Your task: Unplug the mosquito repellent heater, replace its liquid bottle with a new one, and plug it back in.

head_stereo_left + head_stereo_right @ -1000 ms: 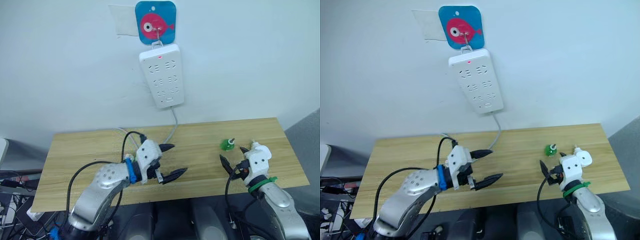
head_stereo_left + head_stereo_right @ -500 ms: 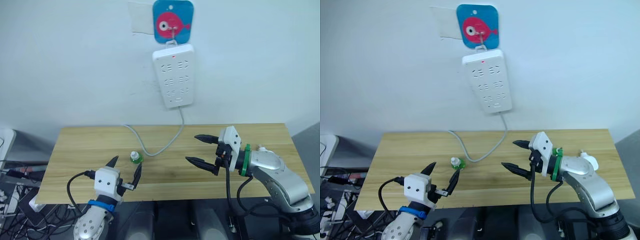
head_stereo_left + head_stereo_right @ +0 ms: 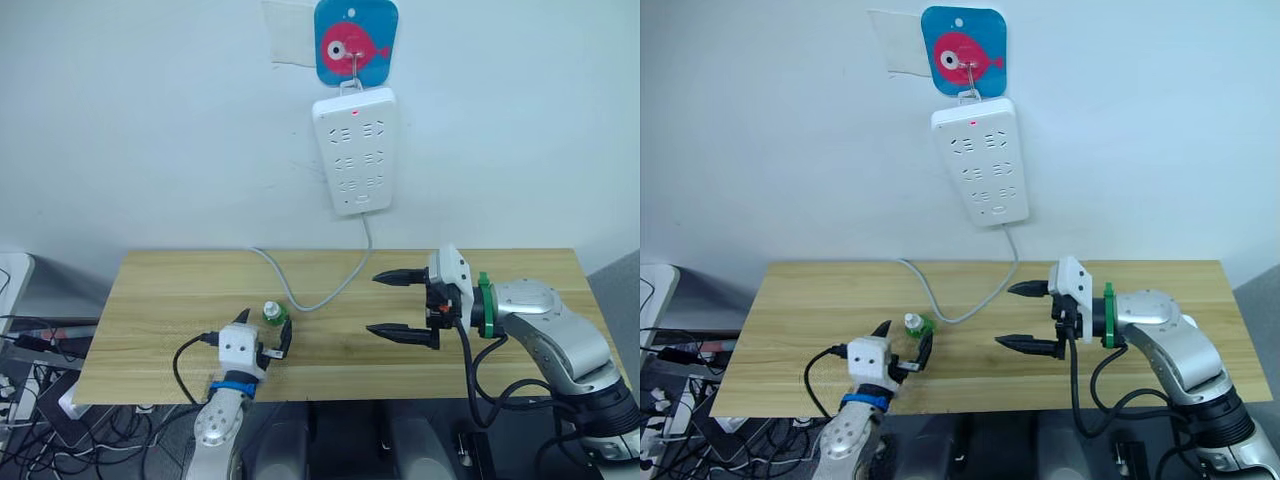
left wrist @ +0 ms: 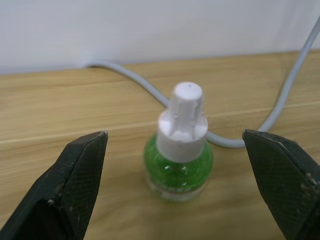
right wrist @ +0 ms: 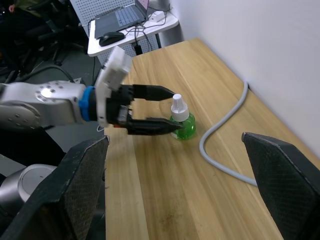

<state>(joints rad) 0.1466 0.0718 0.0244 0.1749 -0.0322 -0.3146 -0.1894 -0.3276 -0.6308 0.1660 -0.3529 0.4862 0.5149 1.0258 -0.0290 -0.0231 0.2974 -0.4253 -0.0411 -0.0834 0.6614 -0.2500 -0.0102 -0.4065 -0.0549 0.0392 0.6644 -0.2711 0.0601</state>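
Setting: pale wall behind a wooden surface (image 3: 150,300), with a white power strip (image 3: 357,152) hung on the wall under a blue fish hook plate (image 3: 355,42); its grey cable (image 3: 320,292) droops onto the wood.
Left tool: the left tool (image 4: 175,190) stands wide open with nothing held, one black finger on each side of the green bottle (image 4: 180,162) and neither touching it.
Right tool: the right tool (image 3: 402,304) is also spread wide and empty, hovering over the surface on the far side of the cable from the bottle.
Bottle: upright on the wood, white cap (image 4: 184,120) on top, green liquid body below; the cable loops just behind the bottle.
Heater: I cannot find the mosquito repellent heater; every socket on the strip looks bare.
Step in hand, as I judge it: taking hold of the bottle with the left tool.
How to do it well: keep the bottle centred in the gap, then close on the green body or its shoulder rather than the tapering cap, which would likely slip.
Level: keep the fingers level with the surface so the squeeze does not tip the bottle.
Cable: approach from the near side of the bottle, so neither finger snags the loop behind it.
Lift: straight up, bottle kept upright.
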